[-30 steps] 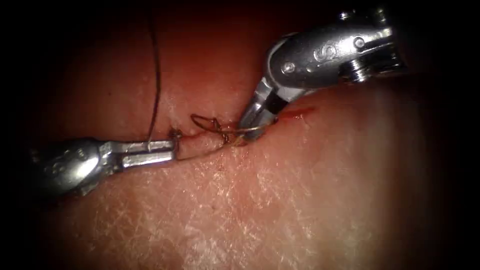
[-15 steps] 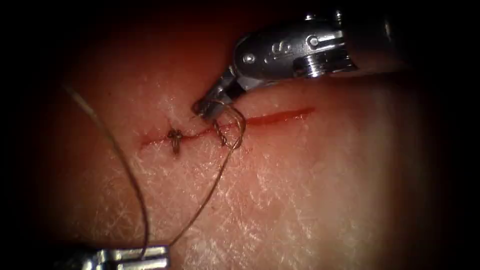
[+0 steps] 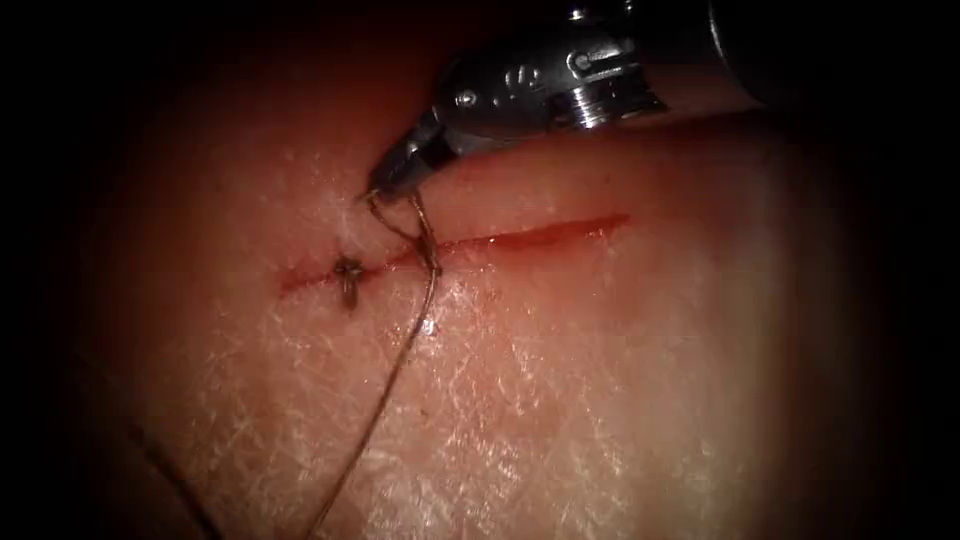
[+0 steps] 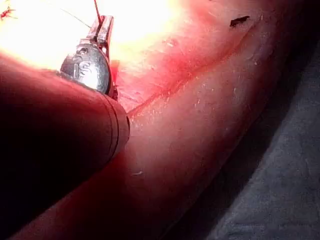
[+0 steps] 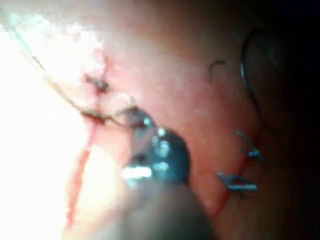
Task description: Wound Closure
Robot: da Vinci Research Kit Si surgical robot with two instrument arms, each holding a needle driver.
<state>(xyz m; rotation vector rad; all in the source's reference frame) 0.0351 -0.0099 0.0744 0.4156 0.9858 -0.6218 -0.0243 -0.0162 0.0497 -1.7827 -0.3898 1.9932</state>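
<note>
Thread [image 3: 400,350] now runs straight from the second stitch on the cut [image 3: 540,236] toward the near edge, its loop drawn down since half a second ago, so the knot is tightening. The right tool [image 3: 375,192], just above the cut, pinches the short end. The left tool [image 4: 102,30] grips the long strand, well away from the cut. The needle's place I cannot tell. Tissue [image 3: 620,400] right of the stitch lies open.

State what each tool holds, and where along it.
Right tool: thread, by its short end near the knot over the cut. Left tool: thread, farther along the strand.
</note>
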